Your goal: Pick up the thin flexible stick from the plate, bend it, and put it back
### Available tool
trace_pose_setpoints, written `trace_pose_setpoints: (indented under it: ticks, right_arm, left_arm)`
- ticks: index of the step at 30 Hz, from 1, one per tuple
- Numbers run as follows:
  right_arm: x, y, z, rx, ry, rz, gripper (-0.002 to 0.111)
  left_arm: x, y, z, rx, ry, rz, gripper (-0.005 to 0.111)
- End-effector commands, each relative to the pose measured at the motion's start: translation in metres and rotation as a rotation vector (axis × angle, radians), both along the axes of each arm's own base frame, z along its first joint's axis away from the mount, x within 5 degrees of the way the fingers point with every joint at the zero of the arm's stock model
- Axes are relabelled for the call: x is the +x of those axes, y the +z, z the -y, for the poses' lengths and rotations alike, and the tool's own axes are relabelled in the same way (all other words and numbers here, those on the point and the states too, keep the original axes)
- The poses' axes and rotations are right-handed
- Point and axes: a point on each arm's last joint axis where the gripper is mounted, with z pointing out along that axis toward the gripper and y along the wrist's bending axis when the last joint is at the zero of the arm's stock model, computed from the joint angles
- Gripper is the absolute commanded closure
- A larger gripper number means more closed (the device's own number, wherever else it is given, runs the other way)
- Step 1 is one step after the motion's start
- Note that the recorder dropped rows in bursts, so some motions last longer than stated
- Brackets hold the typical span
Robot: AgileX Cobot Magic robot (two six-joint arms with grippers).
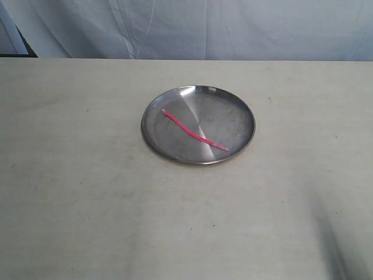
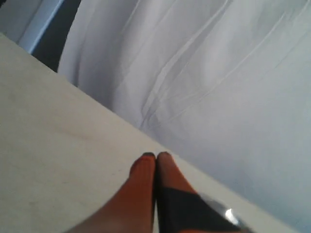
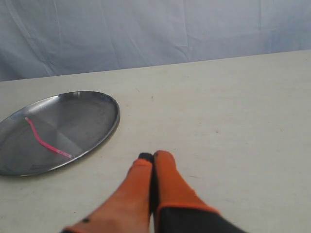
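**Waiting with both grippers closed, apart from the stick**

Looking across a pale table [image 1: 87, 204] and finding the plate [image 1: 233, 111] sitting near its middle, in front of a wrinkled white cloth backdrop [image 1: 233, 29]. Finding the thin flexible stick [image 1: 193, 133] lying inside the plate, running diagonally over the flat bottom from upper left to lower right in the exterior view. Bending gently along its length, with both ends falling short of the raised rim.

Turning to the right wrist view and seeing the right gripper [image 3: 153, 155] pointing over bare tabletop near the plate [image 3: 82, 111], apart from its rim and well clear of the stick [image 3: 43, 143]. Pressing its two orange fingertips [image 3: 164, 158] flat against each other, leaving no gap and clamping nothing. Holding the tips well above the table surface, not touching it.

Turning to the left wrist view and seeing the left gripper [image 2: 156, 155] likewise squeezing its orange fingers [image 2: 143, 162] together tip to tip, gripping nothing. Aiming over the tabletop toward the table edge, with the cloth hanging beyond that edge and filling most of the view
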Motion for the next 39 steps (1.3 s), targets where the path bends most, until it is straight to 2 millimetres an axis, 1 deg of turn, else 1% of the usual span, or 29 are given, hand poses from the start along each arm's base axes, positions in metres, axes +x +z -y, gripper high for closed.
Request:
trace_pose_setpoints:
  ticks: [1,3,7,39]
  right_arm:
    - [-0.0002,0.0003,0.0004,-0.002,-0.006,0.011,0.108]
    - [-0.0002,0.0003,0.0004,-0.002,-0.006,0.011,0.108]
    - [-0.0002,0.0003,0.0004,-0.002,-0.006,0.011,0.108]
    - [-0.0002,0.0003,0.0004,-0.002,-0.006,0.011,0.108]
  left_arm:
    - [-0.0005,-0.0086,0.0012,0.361,-0.028,-0.071,0.106]
    - [-0.0006,-0.0094,0.0011,0.443,-0.033,-0.078,0.106]
    - [-0.0006,-0.0094,0.0005,0.496,-0.029,-0.078,0.106]
    - [-0.0006,-0.0094,0.0005,0.498,-0.028,-0.078,0.106]
